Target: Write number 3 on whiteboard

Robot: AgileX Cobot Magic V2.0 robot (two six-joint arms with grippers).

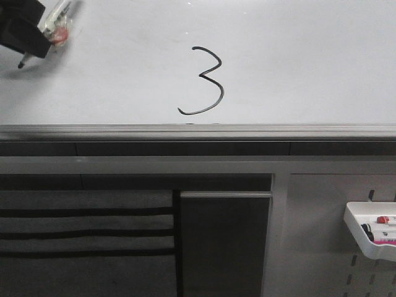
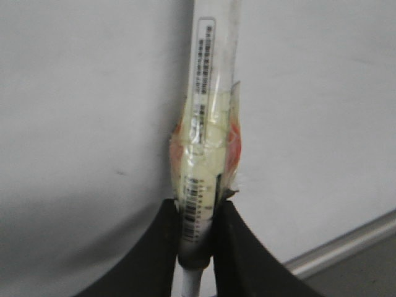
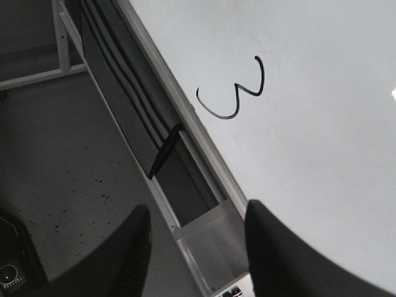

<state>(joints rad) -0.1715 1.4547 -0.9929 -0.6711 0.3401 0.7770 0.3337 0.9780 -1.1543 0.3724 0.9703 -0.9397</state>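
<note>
1. Nearest to the robot, a white tray (image 1: 365, 230) hangs on the pegboard panel (image 1: 322, 247) at the near right with spare markers in it, well away from the action and no threat.

2. Next out, the silver edge rail (image 1: 198, 131) borders the near side of the whiteboard (image 1: 309, 62). The right gripper (image 3: 195, 247) hangs over that rail with its jaws spread and nothing between them. Drop it carelessly and a finger could catch the rail.

3. Just beyond the rail sits the number 3 (image 1: 204, 81), mid-board, complete, its tail sweeping left. Ink this fresh likely smears, so any arm crossing low over it could wreck the digit.

4. Far left, the left gripper (image 2: 198, 223) is clamped on the marker (image 2: 207, 124), tape wrapped around the barrel. In the front view the tip (image 1: 21, 64) points at the board, clear of the digit; whether it touches, I cannot tell.

5. The risk here is a stray line if that tip drags on the way out. The grip looks narrow and low on the barrel, so a twist could also tilt the pen.
</note>
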